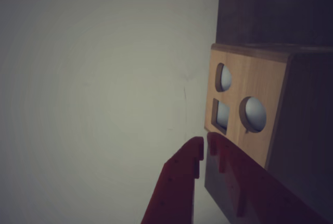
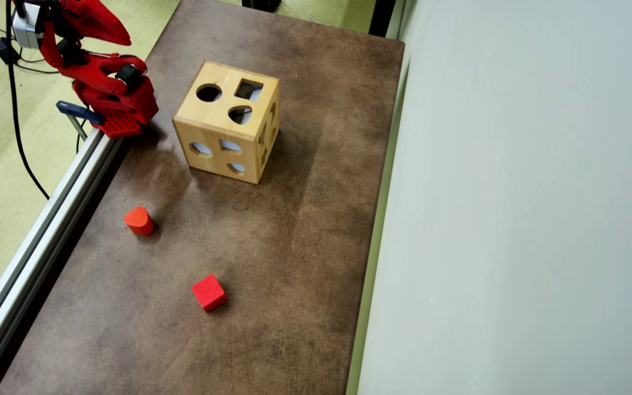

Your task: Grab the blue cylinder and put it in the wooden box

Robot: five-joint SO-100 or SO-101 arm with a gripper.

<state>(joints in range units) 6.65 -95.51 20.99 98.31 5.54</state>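
Writing: no brand, label or lettering can be read on any thing in either view.
Wooden box (image 2: 214,129): a pale cube (the landmark for every place below) standing on the brown tabletop (image 2: 294,247), towards its far end in the overhead view.
Box top: three holes, one round, one square, one with a rounded shape.
Box sides: the two faces that show in the overhead view carry more cut holes; the wrist view shows one face of the wooden box (image 1: 260,88) with two round holes and a square one.
Box contents: the holes show only pale light or dark inside; what lies in the box cannot be told.
Blue cylinder: not seen on the tabletop in either view, and whether it is inside the box cannot be told.
Orange-red block (image 2: 139,220): rounded, on the tabletop, well apart from the box, towards the bottom left of the overhead view.
Red cube (image 2: 209,292): further from the box than the rounded block, near the tabletop's middle.
Arm (image 2: 102,82): red, folded up just left of the box at the tabletop's edge, above a metal rail (image 2: 47,219).
Gripper (image 1: 204,146): its red fingers meet at the tips with nothing between them, close beside the box's holed face in the wrist view.
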